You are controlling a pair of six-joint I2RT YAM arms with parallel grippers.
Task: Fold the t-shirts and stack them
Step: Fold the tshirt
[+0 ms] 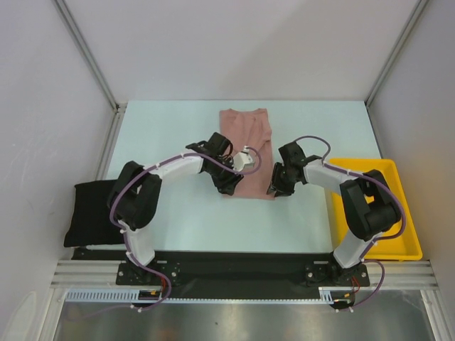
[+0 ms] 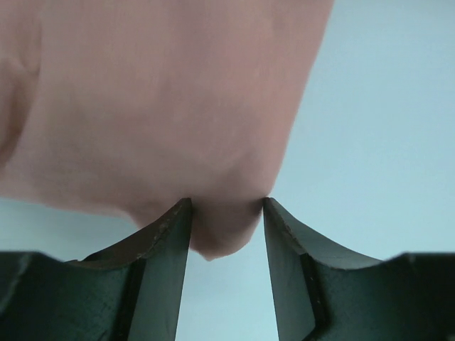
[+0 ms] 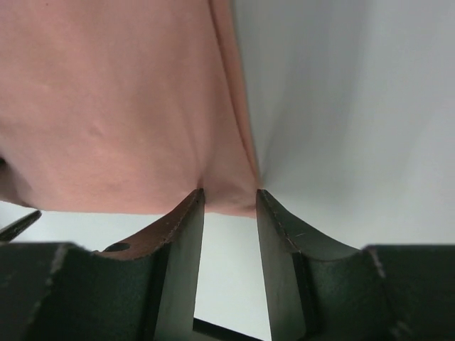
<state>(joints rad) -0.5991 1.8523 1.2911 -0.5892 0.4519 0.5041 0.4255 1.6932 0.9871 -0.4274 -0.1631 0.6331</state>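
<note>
The pink t-shirt (image 1: 247,135) lies in the middle of the table as a long narrow strip running from far to near. My left gripper (image 1: 227,185) is at its near left corner, and in the left wrist view the gripper (image 2: 227,202) is part open around a bulge of the pink cloth (image 2: 156,99). My right gripper (image 1: 276,189) is at the near right corner, and in the right wrist view the gripper (image 3: 229,192) is part open over the hem of the shirt (image 3: 121,99). The black t-shirt (image 1: 89,213) lies folded at the table's left edge.
A yellow plastic tray (image 1: 370,165) stands at the right, partly under the right arm. White walls close in the table at the back and both sides. Pale blue tabletop (image 1: 170,128) shows around the pink shirt.
</note>
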